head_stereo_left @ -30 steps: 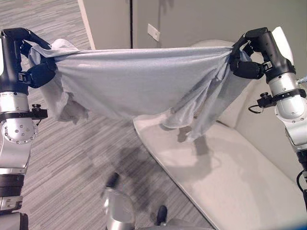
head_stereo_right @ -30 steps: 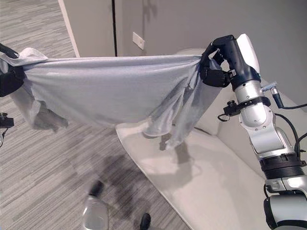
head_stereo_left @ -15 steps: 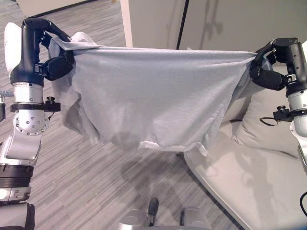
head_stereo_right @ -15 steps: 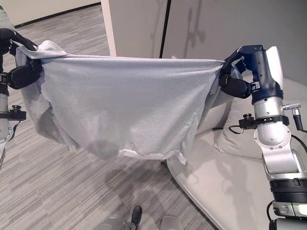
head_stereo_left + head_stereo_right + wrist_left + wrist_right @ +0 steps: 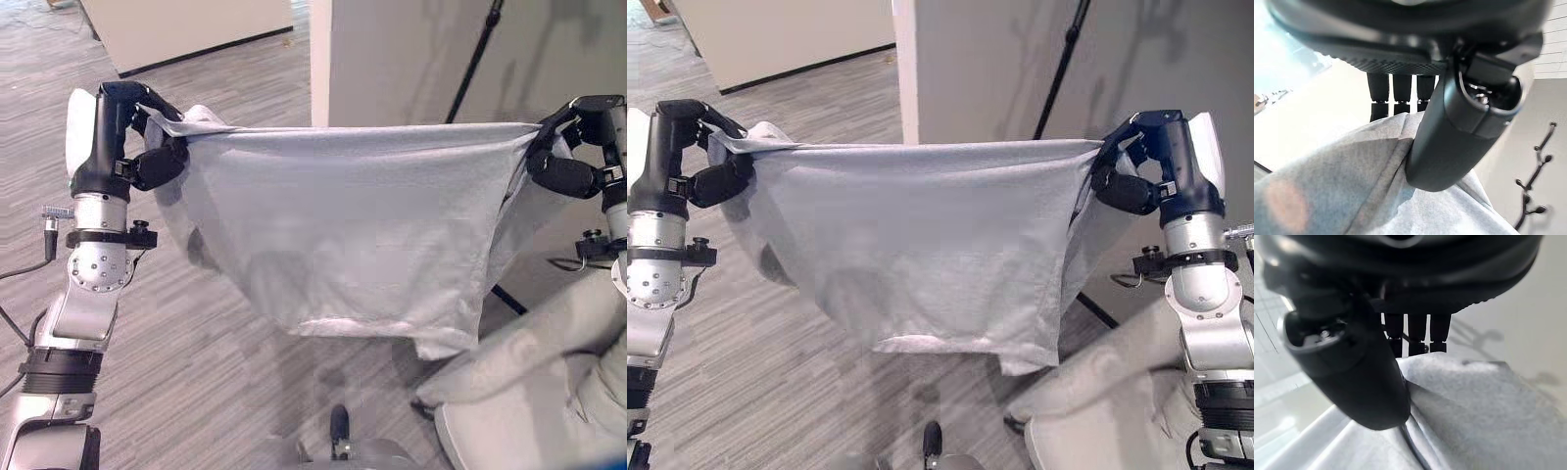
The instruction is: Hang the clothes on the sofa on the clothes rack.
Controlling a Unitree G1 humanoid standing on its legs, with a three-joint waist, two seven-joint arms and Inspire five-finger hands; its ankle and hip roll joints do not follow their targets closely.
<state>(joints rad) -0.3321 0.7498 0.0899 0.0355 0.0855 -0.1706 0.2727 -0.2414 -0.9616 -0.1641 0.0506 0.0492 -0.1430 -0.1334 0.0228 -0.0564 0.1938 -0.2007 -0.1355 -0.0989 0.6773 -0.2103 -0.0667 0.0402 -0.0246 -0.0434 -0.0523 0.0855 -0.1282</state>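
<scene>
Head eyes look down on the stretched cloth (image 5: 343,225); wrist cameras view it close.

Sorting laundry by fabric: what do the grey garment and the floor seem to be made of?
Grey garment: probably thin matte knit, like jersey; it sags and folds softly between the left hand and right hand. Floor: likely low-pile carpet, grey streaked, without shine.

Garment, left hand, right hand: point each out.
garment (image 5: 921,245), right eye view, middle of the spread cloth.
left hand (image 5: 147,147), left eye view, curled fingers.
right hand (image 5: 1136,176), right eye view, curled fingers.
</scene>
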